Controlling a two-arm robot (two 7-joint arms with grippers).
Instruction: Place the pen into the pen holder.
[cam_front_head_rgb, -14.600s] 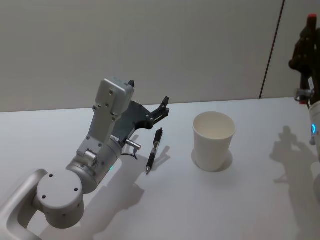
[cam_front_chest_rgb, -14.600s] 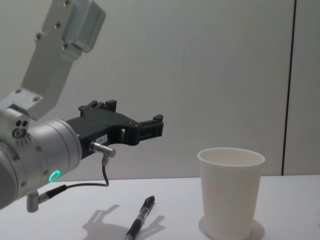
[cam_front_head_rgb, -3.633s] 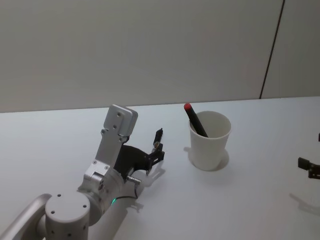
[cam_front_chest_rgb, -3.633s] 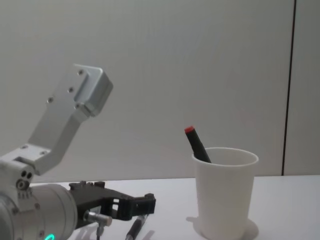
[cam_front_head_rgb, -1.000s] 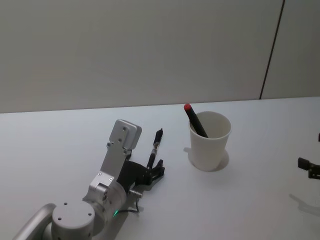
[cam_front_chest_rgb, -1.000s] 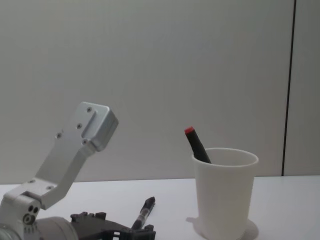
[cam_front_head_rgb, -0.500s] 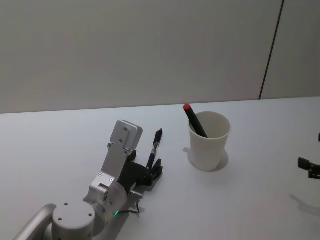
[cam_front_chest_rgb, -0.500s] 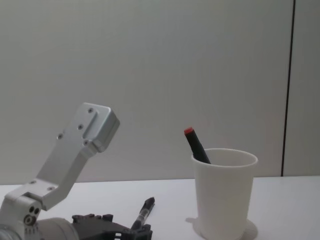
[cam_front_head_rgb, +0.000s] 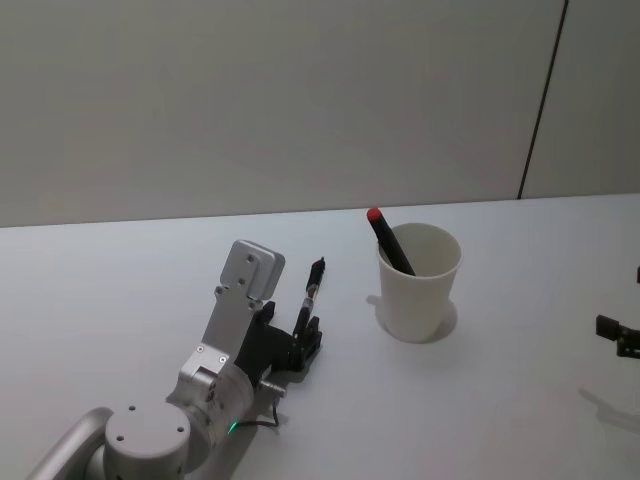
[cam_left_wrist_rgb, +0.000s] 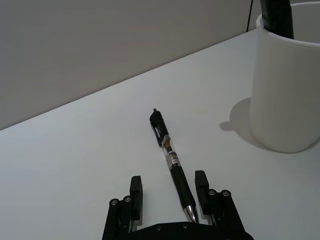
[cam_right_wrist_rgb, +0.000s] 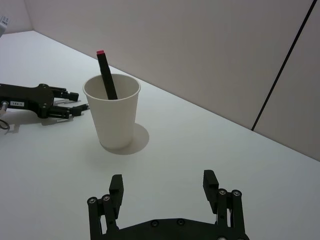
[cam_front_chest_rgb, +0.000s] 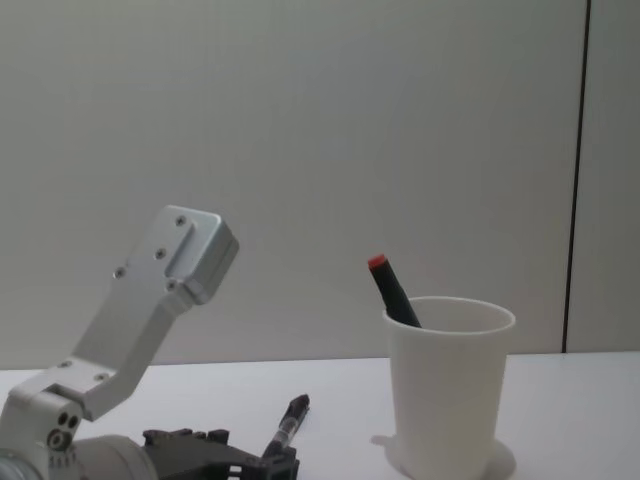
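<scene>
Black plastic pen (cam_left_wrist_rgb: 170, 160) lies flat on the white table (cam_front_head_rgb: 480, 400). My left gripper (cam_left_wrist_rgb: 168, 184) sits low at its tip end, with fingers partly apart on both sides of the barrel, not yet pressing it. The pen's long axis runs straight away from my palm, so I judge that closing is enough. The paper cup (cam_front_head_rgb: 418, 290) stands ahead and to the right of this gripper. My right gripper (cam_right_wrist_rgb: 163, 187) waits wide open, much farther from the pen.

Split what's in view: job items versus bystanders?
Job: black pen lying on the table; pen holder, a white cup; left gripper, jaws open astride the pen.
Bystanders: red-capped marker standing in the holder; right gripper, open, parked right.
</scene>
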